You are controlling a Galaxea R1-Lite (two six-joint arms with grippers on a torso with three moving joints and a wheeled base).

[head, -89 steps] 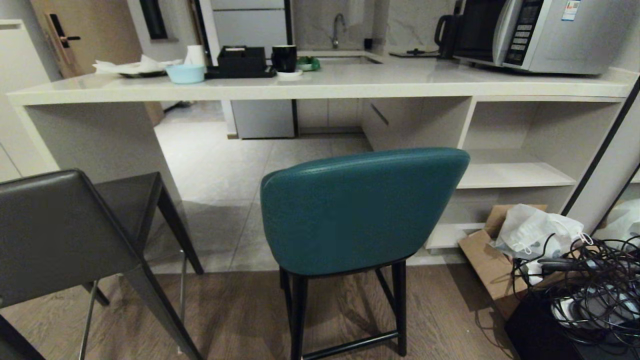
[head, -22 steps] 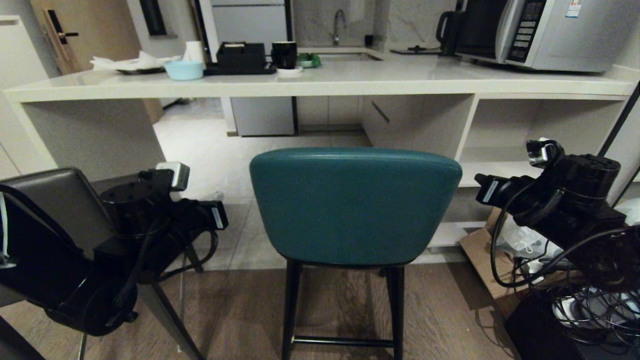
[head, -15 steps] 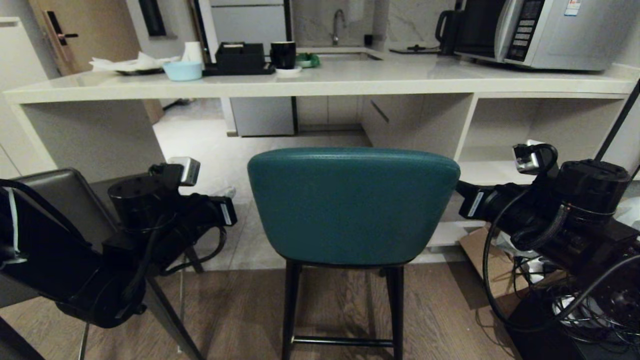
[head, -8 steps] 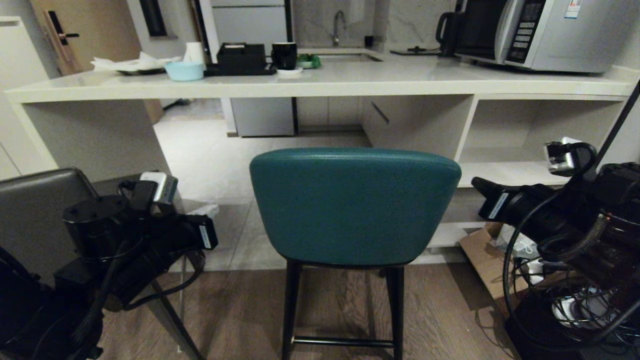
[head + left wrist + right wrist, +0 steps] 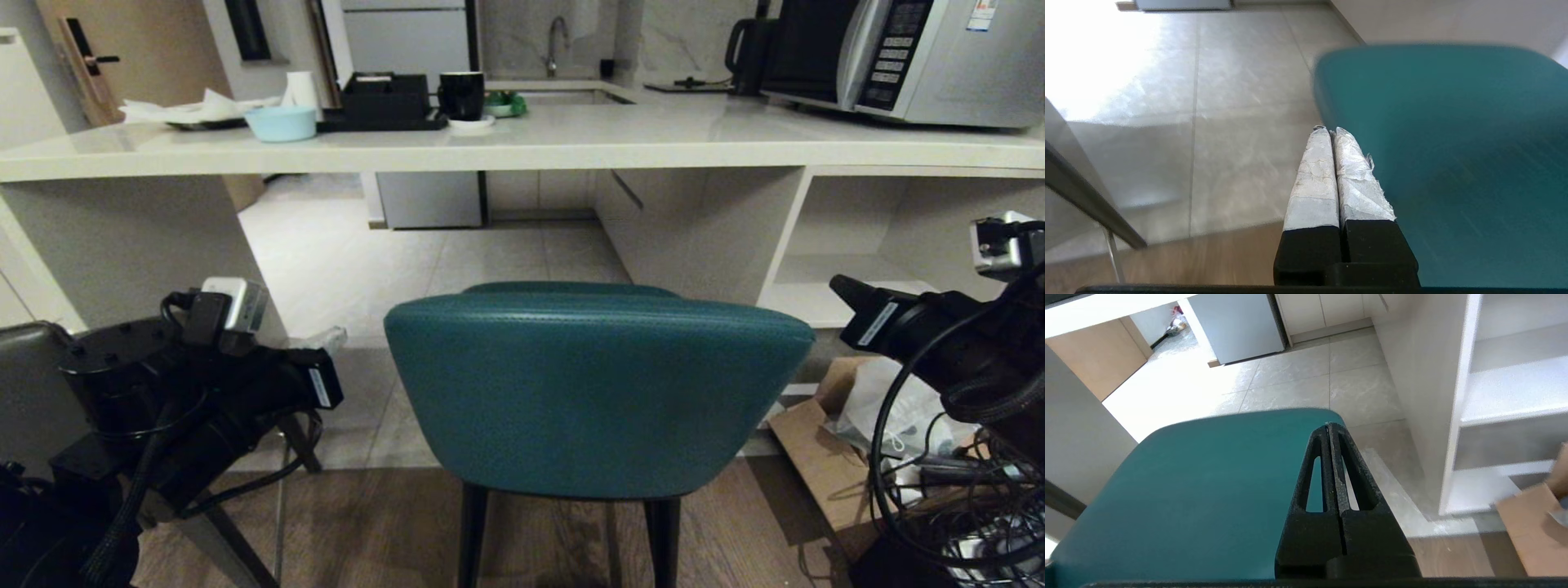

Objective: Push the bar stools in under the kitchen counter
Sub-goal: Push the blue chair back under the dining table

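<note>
Two stools wait before the long pale cream stone-look surface [image 5: 522,147], and the teal padded stool with a curved back and thin black legs [image 5: 596,392] stands square in front of its open bay, on the near side of it and not yet under the slab. The dark grey leather stool with a square low back [image 5: 24,384] shows only as an edge, off to the left of the teal stool and partly behind the left arm.

The left gripper [image 5: 1333,132] sits just beside the teal back's left edge with its taped fingers [image 5: 1314,175] pressed together and holding nothing. The right gripper [image 5: 1328,426] sits near the back's right edge, its black fingers [image 5: 1349,473] likewise closed and empty. Whether either touches the upholstery, I cannot tell.

The teal stool looks tall and narrow-footed, so it will likely tip if shoved high on one side. Its padding should give a little and the leather-like cover may let closed fingertips slide. Pushing evenly with both grippers on the back, low and toward its two ends, seems the safest hold.
</note>
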